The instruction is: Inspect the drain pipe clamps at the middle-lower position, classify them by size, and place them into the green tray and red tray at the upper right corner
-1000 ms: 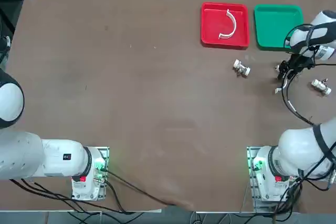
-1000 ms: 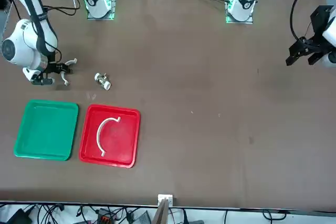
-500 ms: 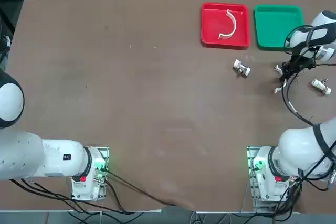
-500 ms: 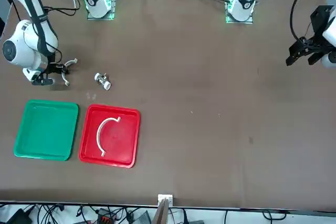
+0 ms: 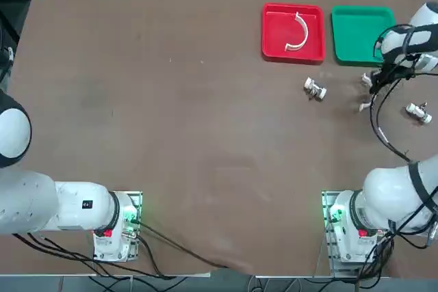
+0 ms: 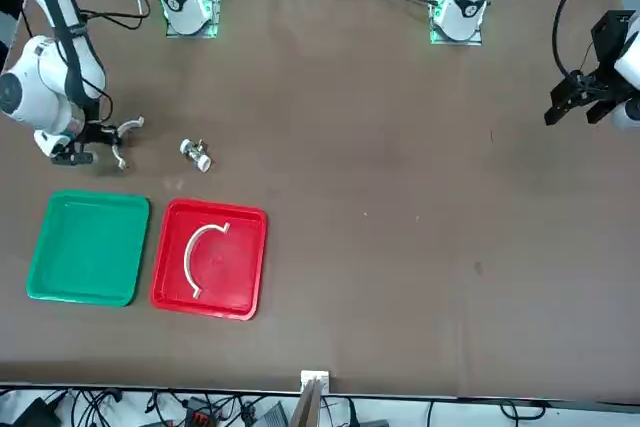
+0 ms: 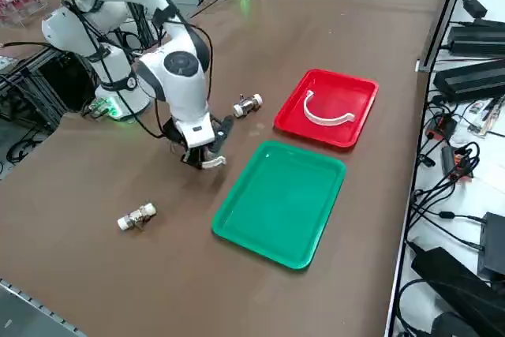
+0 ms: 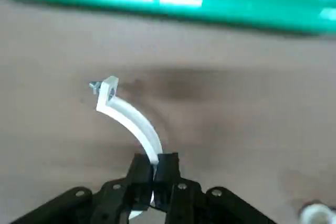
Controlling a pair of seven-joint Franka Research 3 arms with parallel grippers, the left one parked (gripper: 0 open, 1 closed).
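- Your view of the held clamp [image 8: 131,120] is broken up: in the right wrist view, the fingers cover part of its curve, leaving one tabbed end with a small metal screw [image 8: 95,86] and a short stretch beyond the fingers.
- From above, the arm's wrist and cables hide the middle of that clamp from you; only pale end portions show.
- You get just the cut-off, blurred end of a fitting [image 8: 317,215] at the edge of the right wrist view, and the green tray [image 5: 361,34] is cropped there too.
- The right end effector [image 8: 156,162] is closed on the held clamp, gripping it partway along its arc, with the tabbed end reaching out past the fingertips.
- You have that clamp near the green tray, on the side toward the arms' bases and outside the rim. You can't tell its exact height over the bench [image 5: 205,135].
- Your other clamp [image 7: 325,121] lies in the red tray [image 7: 327,107], well apart from the end effector.
- Two silver fittings with white ends, one [image 5: 315,89] and another [image 5: 419,113], lie on the bench, on either side of the end effector as you look from above.
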